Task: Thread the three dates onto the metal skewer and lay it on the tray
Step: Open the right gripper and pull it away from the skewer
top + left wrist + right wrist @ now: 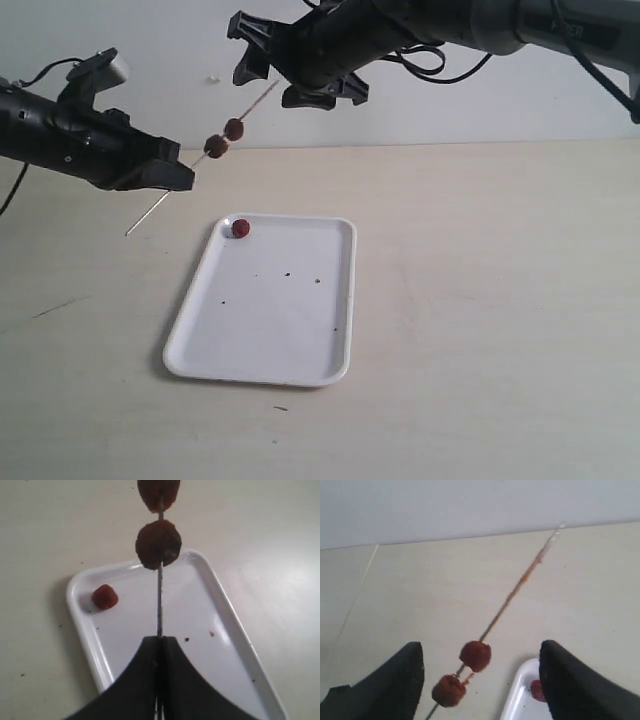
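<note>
Your left end effector [180,170] [160,642] is clamped on the thin, straight, light grey metal skewer [257,103] [159,600] [520,585], its black fingers pressed together on the rod. The rod is held in the air and tilted. It climbs from a free end low on the left, past the left end effector, up and to the far right.

Two small, wrinkled, red-brown dates [217,146] [158,545] [449,690] are threaded on the rod just beyond your left fingers, one after the other with a small gap between them. The upper one [234,128] [159,492] [475,656] sits closer to the right arm.

Your right end effector [275,75] [480,649] is spread wide with nothing in its grip. In the right wrist view both threaded dates and the rod lie between its two black fingers [395,680], touching neither.

The third date [241,228] [105,596] [537,690] — a brighter red — lies in the far left corner of the flat white rectangular plastic tray [290,320] [200,610] [517,697], close to the rim. The tray rests on the pale counter [500,300], below both end effectors, with a few dark crumbs scattered over it.

Your left arm reaches in low from the left edge, roughly level, its tip just left of the tray's far left corner. Your right arm comes in high from the far right — stretched leftward across the middle, with its tip above the upper end of the rod.
</note>
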Robot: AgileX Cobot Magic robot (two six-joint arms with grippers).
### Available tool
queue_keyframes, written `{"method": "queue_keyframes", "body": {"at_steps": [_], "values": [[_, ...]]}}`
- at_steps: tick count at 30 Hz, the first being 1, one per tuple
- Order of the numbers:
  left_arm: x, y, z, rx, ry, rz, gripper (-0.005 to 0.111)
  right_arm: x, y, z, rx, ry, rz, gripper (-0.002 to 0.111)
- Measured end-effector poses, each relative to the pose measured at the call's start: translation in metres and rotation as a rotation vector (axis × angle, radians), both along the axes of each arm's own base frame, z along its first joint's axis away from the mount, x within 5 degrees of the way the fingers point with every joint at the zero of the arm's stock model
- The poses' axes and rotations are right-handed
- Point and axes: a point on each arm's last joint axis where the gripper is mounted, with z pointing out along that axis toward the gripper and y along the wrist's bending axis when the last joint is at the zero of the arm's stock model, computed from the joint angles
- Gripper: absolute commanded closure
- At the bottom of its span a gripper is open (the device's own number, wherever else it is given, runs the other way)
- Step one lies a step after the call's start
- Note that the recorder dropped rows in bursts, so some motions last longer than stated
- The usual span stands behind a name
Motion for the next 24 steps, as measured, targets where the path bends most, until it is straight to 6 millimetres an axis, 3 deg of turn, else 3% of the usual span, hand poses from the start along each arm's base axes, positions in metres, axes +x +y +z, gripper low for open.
{"method": "queue_keyframes", "body": {"at_steps": [8,14,19,24], "values": [[0.003,0.038,0.000,-0.033,0.051,0.060,0.107,-0.003,-0.006,-0.004,-0.141,-0.001,0.045,0.044],[-0.002,0.062,0.001,-0.085,0.117,0.045,0.107,-0.014,-0.008,-0.013,-0.318,0.022,0.242,0.046],[-0.007,0.068,0.002,-0.117,0.152,0.013,0.107,-0.024,-0.007,-0.019,-0.402,0.056,0.406,0.046],[-0.009,0.066,0.003,-0.129,0.165,-0.008,0.107,-0.035,0.010,-0.026,-0.500,0.043,0.531,0.046]]}}
